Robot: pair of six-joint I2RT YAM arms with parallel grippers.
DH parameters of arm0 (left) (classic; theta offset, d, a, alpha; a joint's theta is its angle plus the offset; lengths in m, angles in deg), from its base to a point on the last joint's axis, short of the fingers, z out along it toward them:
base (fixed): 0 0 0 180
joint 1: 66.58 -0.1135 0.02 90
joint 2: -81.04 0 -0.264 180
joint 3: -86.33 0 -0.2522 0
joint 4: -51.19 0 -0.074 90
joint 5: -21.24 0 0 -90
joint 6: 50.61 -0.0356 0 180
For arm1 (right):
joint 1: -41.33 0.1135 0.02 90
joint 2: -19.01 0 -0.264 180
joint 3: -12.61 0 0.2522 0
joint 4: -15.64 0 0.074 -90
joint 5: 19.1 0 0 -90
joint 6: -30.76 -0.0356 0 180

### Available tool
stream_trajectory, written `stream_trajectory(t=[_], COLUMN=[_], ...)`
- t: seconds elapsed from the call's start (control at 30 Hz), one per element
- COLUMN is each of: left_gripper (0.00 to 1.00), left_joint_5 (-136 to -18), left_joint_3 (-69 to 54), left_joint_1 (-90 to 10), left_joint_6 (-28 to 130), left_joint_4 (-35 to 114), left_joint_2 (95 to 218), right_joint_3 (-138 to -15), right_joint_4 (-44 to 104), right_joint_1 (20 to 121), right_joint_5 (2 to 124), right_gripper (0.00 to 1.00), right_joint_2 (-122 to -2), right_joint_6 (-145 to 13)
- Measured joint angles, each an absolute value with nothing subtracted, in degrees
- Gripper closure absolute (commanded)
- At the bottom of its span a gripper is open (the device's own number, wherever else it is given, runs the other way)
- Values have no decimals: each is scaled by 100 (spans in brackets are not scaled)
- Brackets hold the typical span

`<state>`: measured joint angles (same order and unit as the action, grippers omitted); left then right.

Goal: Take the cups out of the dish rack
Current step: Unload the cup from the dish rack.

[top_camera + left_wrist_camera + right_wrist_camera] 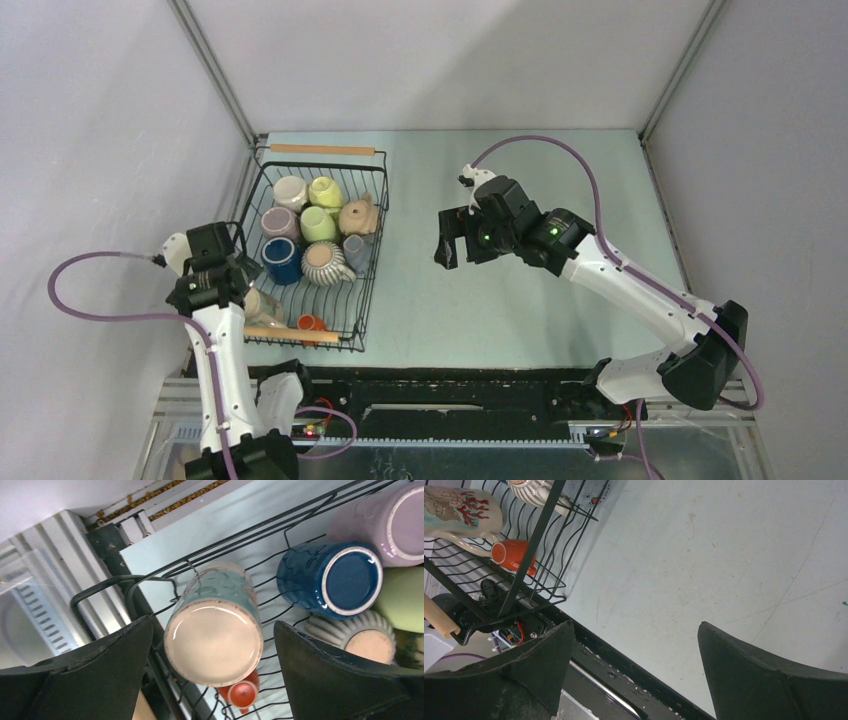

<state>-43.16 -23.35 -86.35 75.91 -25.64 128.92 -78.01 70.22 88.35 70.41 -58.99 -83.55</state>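
Overhead, figure legend for one moment of the unloading task.

Dish rack: black wire basket at about 9 o'clock of the table centre in the top view, long axis running from 12 to 6 o'clock, a wooden rod handle at the far short end.

Cups: a cluster lies in the rack's far half; none is seen on the table outside it.

Target cup: teal-and-pink mug standing upside down in the rack's near left corner, its pale base turned toward the left wrist camera and its long axis pointing away from the claw, toward roughly 12 o'clock of that view.

Left gripper: fingers spread wide, one at 9 o'clock and one at 3 o'clock of the target cup, not touching it; nothing held.

Right gripper: fingers likewise spread, empty, hanging over bare table at 3 o'clock of the rack, well apart from every cup.

Neighbours: a dark blue cup lies at 2 o'clock of the target, a small orange cup at 6 o'clock, near the left claw.

Governing relation: the left arm is clearly the nearer; the target sits between its fingers, so an advance along the cup's axis followed by closing across its body appears to be what the coming move requires.

Risk: the rack wires and the orange cup may foul the fingers.
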Motion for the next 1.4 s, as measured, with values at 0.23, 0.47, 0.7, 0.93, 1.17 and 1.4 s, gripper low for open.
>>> stream_trajectory(t=[0.23, 0.47, 0.7, 0.93, 1.17, 1.4], left_gripper=[0, 0, 0, 0, 0, 4], left_joint_5=[-4659, -5103, -5304, -5551, -5675, -5675], left_joint_3=[-2624, -3085, -3131, -3131, -3131, -3131], left_joint_1=[-8902, -9011, -9048, -9050, -9031, -8897], left_joint_6=[7715, 7943, 7978, 7884, 7822, 7744], left_joint_4=[-1948, -1751, -1806, -1880, -1983, -2037], left_joint_2=[13104, 13445, 13583, 13486, 13277, 13279], right_joint_3=[-7707, -7615, -7502, -7491, -7491, -7491], right_joint_4=[6978, 6917, 6836, 6716, 6633, 6581], right_joint_1=[8678, 8636, 8632, 8632, 8632, 8632], right_joint_5=[6774, 6667, 6625, 6584, 6525, 6479], right_gripper=[0, 0, 0, 0, 0, 0], right_joint_2=[-5901, -5901, -5901, -5920, -6054, -6126], right_joint_6=[-8242, -8202, -8202, -8202, -8204, -8202])
